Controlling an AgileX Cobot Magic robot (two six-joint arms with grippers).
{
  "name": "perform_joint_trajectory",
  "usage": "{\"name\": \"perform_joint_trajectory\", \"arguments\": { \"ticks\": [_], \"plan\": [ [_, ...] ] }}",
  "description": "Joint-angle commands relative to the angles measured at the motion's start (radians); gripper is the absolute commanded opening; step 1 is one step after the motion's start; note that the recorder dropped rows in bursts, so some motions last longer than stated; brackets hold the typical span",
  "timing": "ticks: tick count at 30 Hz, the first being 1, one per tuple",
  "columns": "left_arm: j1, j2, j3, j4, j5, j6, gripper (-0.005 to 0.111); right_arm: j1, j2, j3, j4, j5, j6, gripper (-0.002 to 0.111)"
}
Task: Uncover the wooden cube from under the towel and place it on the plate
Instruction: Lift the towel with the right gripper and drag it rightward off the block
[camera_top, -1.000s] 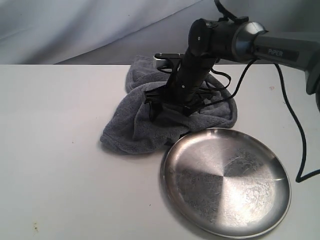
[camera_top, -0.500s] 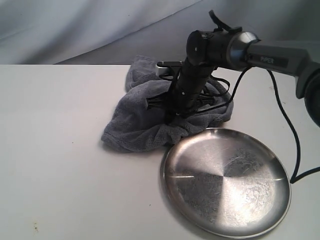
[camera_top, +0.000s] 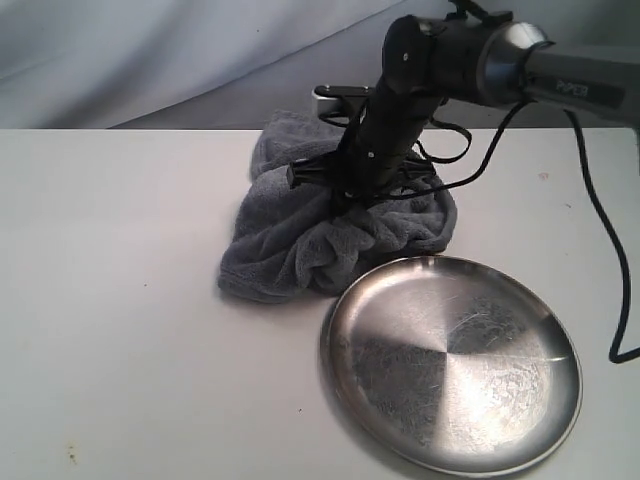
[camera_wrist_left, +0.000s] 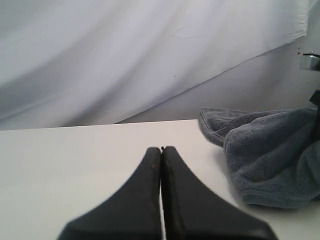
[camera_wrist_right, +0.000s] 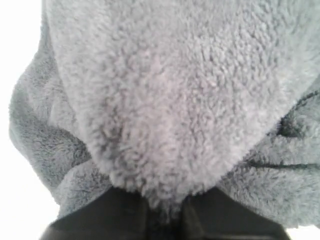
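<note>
The dark grey towel (camera_top: 310, 235) lies bunched on the white table behind the steel plate (camera_top: 452, 362). My right gripper (camera_top: 345, 205) is shut on a fold of the towel near its middle and holds that fold raised. In the right wrist view the towel (camera_wrist_right: 165, 100) fills the frame, pinched between the dark fingers (camera_wrist_right: 120, 215). The wooden cube is hidden. My left gripper (camera_wrist_left: 161, 148) is shut on nothing and hovers high over the bare table, with the towel (camera_wrist_left: 270, 155) off to one side.
A black cable (camera_top: 600, 250) hangs from the right arm down past the plate's right side. A pale cloth backdrop (camera_top: 150, 50) rises behind the table. Bare white tabletop (camera_top: 120, 330) spreads left of the towel and plate.
The right gripper closed on the towel's fold and lifted it. The towel's left and right edges drew in toward the middle, and the arm rose.
</note>
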Motion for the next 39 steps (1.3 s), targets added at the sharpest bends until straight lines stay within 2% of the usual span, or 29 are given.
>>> {"name": "perform_joint_trajectory", "arguments": {
  "ticks": [1, 16, 26, 39],
  "plan": [
    [-0.005, -0.004, 0.004, -0.002, 0.000, -0.003, 0.000, 0.003, -0.074, -0.005, 0.012, 0.018, 0.001, 0.000],
    [-0.005, -0.004, 0.004, -0.002, 0.000, -0.003, 0.000, 0.003, -0.243, -0.005, -0.025, -0.020, 0.037, 0.000],
    [-0.005, -0.004, 0.004, -0.002, 0.000, -0.003, 0.000, 0.003, -0.245, -0.005, -0.101, -0.167, 0.131, 0.000],
    [-0.005, -0.004, 0.004, -0.002, 0.000, -0.003, 0.000, 0.003, -0.245, -0.005, -0.540, -0.214, 0.468, 0.000]
  ]
}}
